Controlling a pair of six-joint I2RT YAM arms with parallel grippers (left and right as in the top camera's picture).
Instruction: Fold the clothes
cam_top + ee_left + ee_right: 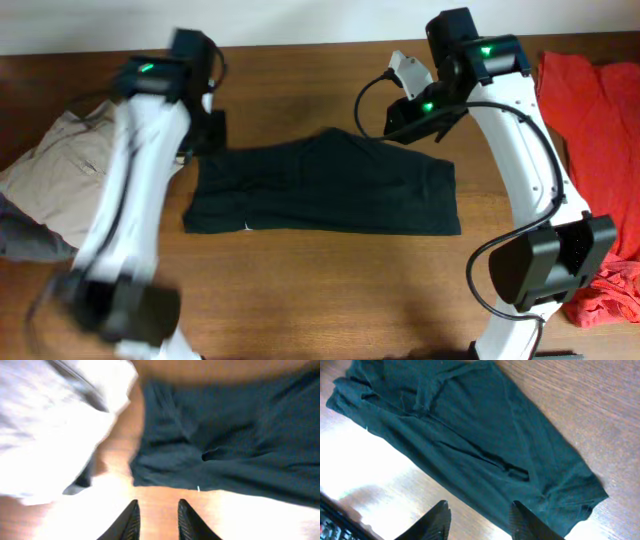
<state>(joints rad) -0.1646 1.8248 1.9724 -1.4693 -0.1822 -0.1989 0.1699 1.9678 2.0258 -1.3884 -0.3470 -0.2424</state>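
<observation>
Overhead: your black T-shirt [325,185] lies flat in the middle of the table [300,300], folded into a wide band, with its small white label [247,226] at the hem towards 7 o'clock. The left gripper [208,132] sits at the shirt's 10 o'clock corner, but that arm is blurred and you cannot read its fingers here. The right gripper [398,122] hangs over the shirt's 1 o'clock edge, its fingers lost against the dark cloth. Beige trousers [60,170] are heaped at 9 o'clock. One red garment [590,100] lies at 3 o'clock and another [610,290] at 4 o'clock.

Left wrist: your left gripper [158,505] is released, its fingers parted over bare wood with nothing between them. The T-shirt [230,435] fills the frame from 12 to 3 o'clock, its label [198,488] just past the fingertips. The trousers [50,420] are a pale blur at 10 o'clock.

Right wrist: your right gripper [480,505] is also released, fingers partly open and gripping nothing, above the shirt's near edge. The T-shirt [470,430] runs from 10 o'clock down to 4 o'clock, creased along its length. Bare table [600,410] shows at 2 o'clock.
</observation>
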